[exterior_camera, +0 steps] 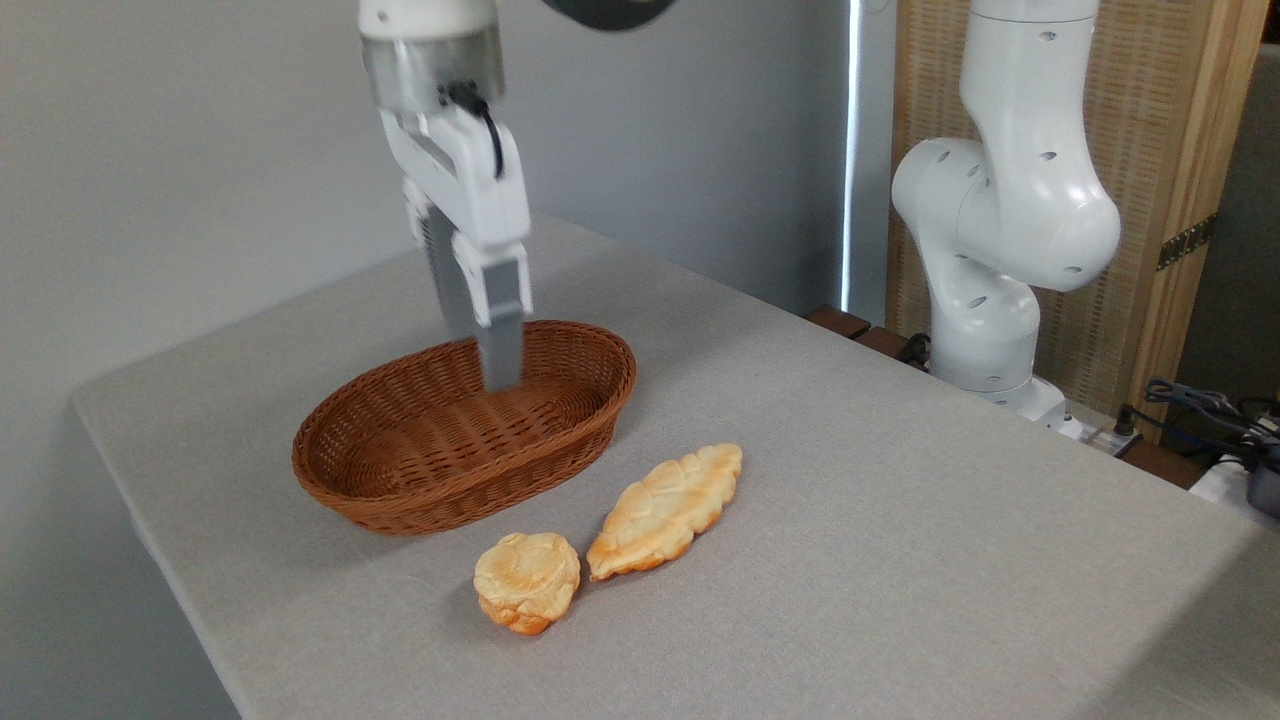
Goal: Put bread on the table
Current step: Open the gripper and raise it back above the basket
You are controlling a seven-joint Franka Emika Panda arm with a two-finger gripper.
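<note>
We see gripper [490, 375] hanging over basket [470, 425], fingers wide open, holding nothing. Basket empty. Bread [668, 508] lies on table [900, 500] just right of basket, beside small round bun [527, 580]. We judge task done. Risk: low arm sweep catches basket rim, shoving basket into bread.

No readable text, label, brand, number or sign on anything in view.

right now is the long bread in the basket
No, the bread lies on the table, outside the empty basket.
</note>
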